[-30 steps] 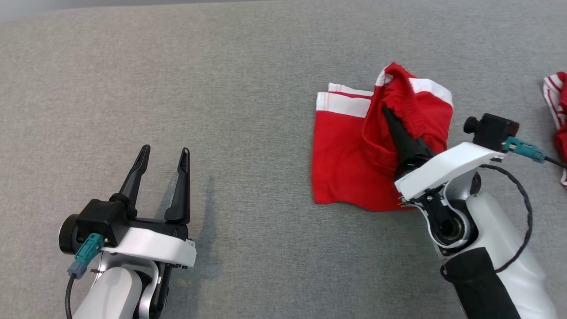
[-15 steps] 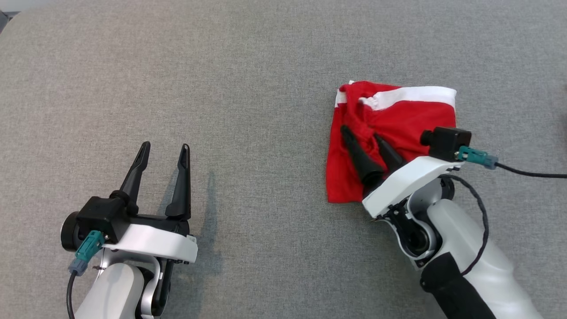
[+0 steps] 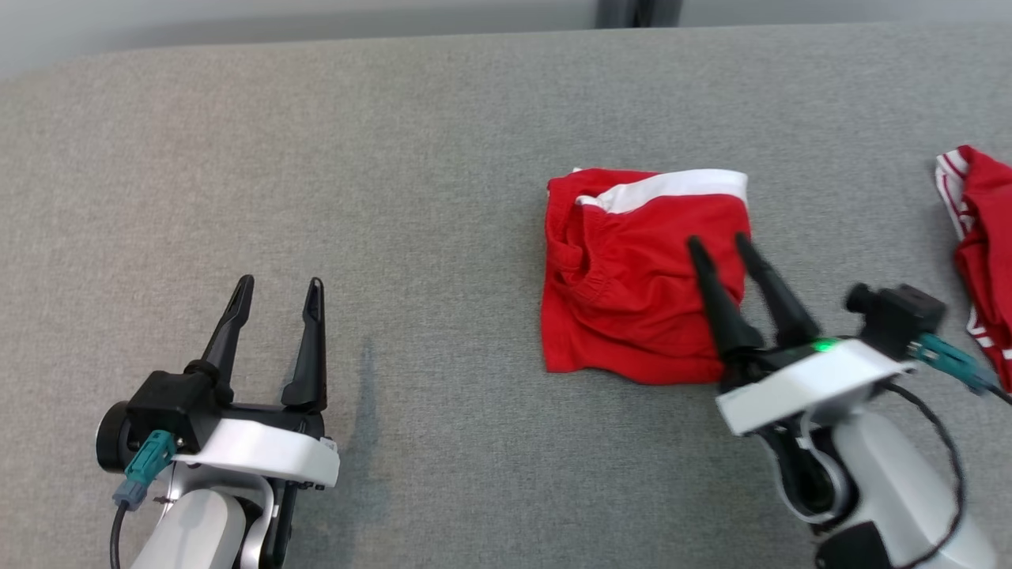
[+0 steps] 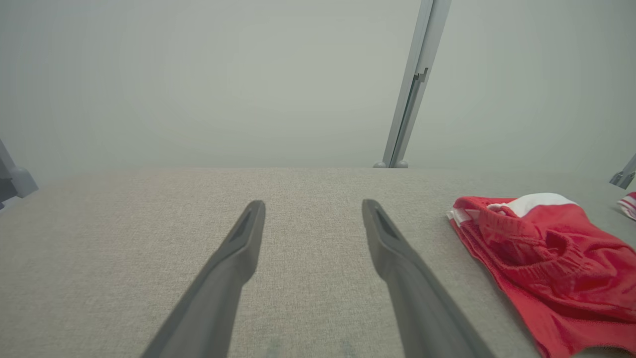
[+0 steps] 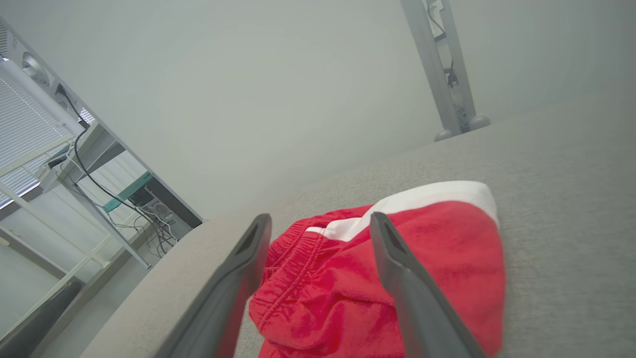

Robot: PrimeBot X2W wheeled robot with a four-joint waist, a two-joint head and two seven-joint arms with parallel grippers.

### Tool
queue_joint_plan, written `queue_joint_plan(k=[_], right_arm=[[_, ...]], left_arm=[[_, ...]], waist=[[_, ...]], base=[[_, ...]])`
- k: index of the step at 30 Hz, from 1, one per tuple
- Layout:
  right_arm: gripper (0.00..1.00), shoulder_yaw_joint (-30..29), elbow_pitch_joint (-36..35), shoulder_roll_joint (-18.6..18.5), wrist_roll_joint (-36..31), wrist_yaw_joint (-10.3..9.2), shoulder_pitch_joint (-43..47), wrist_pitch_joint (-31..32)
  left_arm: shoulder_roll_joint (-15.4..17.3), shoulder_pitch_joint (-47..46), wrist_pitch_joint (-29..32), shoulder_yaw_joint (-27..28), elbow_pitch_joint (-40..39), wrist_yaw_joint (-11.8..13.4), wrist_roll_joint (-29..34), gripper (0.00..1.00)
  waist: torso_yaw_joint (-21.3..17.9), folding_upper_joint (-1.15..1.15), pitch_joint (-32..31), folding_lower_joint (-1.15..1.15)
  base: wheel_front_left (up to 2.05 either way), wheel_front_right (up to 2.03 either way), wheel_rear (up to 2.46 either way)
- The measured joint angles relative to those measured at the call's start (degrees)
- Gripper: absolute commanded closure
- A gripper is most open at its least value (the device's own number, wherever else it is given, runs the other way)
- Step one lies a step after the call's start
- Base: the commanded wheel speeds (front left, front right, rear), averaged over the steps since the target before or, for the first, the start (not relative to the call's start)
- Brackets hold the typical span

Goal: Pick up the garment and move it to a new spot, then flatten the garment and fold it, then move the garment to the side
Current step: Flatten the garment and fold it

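I have the red shorts (image 3: 632, 292) lying right of centre in the head view, on the grey cloth-covered table (image 3: 395, 158). They sit in a rough square with the white band along the top edge and a gathered elastic hem bunched at the left side. My right gripper (image 3: 718, 239) sits over the lower right part of that square with its fingers spread and nothing between them. I cannot tell whether the tips touch the cloth. My left gripper (image 3: 280, 282) is at the lower left of the frame, also spread, over bare table and well apart from the shorts. A second red-and-white garment (image 3: 980, 237) lies at the right edge.

I judge the shorts to be light, limp and several layers thick, so they will sag and fall open if I lift them by one ply. The bottom edge looks loose and rumpled. The elastic hem and the white band are the thickest, firmest places, and I would pinch there, or at a corner through every layer. To shift it sideways, dragging it low seems safer than lifting.
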Motion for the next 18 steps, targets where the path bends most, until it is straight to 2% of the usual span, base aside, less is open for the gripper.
queue_joint_plan(k=[1, 7, 11, 14, 18], right_arm=[[0.00, 0.00, 0.00, 0.00, 0.00, 0.00, 0.00, 0.00], [0.00, -12.17, -8.21, -2.67, -9.09, 0.01, 7.94, 0.22], [0.00, -19.14, -13.01, -2.88, -15.79, 0.01, 12.24, 2.42], [0.00, -22.14, -16.40, -2.08, -19.12, 0.01, 15.33, 4.63], [0.00, -23.30, -19.78, -0.79, -22.26, 0.01, 18.36, 7.21]], left_arm=[[0.00, 0.00, 0.00, 0.00, 0.00, 0.00, 0.00, 0.00], [0.98, 1.69, 0.82, 0.58, -1.07, 0.92, -0.27, 0.00], [1.75, 2.97, 1.36, 0.93, -1.88, 1.44, -0.52, 0.00], [2.25, 3.94, 1.79, 1.22, -2.63, 1.97, -0.71, 0.00], [2.88, 5.73, 2.53, 1.44, -3.60, 2.74, -0.91, 0.00]], waist=[[0.00, 0.00, 0.00, 0.00], [-2.18, 0.00, -2.35, 0.00], [-3.03, 0.00, -3.99, 0.00], [-3.24, 0.00, -5.08, 0.00], [-3.29, 0.00, -6.64, 0.00]], base=[[0.00, 0.00, 0.00], [0.00, 0.00, 0.00], [0.00, 0.00, 0.00], [0.00, 0.00, 0.00], [0.00, 0.00, 0.00]])
